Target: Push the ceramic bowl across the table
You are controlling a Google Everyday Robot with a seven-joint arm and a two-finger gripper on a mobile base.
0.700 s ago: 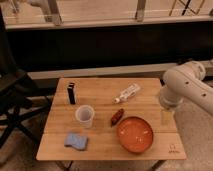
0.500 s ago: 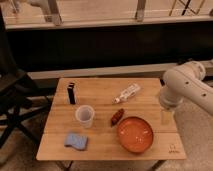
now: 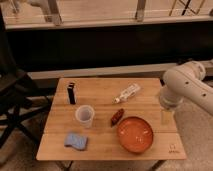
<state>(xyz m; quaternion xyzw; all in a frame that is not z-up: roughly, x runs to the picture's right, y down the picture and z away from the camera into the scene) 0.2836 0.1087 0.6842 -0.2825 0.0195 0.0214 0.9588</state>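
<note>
The orange-red ceramic bowl (image 3: 135, 134) sits on the light wooden table (image 3: 100, 145) near its front right. The white arm comes in from the right, and my gripper (image 3: 166, 116) hangs over the table's right edge, just right of and slightly behind the bowl, apart from it.
On the table stand a translucent white cup (image 3: 84, 115), a black box (image 3: 72, 93), a blue sponge (image 3: 76, 141), a small reddish-brown packet (image 3: 117, 117) and a lying clear bottle (image 3: 128, 92). A dark chair (image 3: 12, 100) stands at the left. A low wall and railing run behind.
</note>
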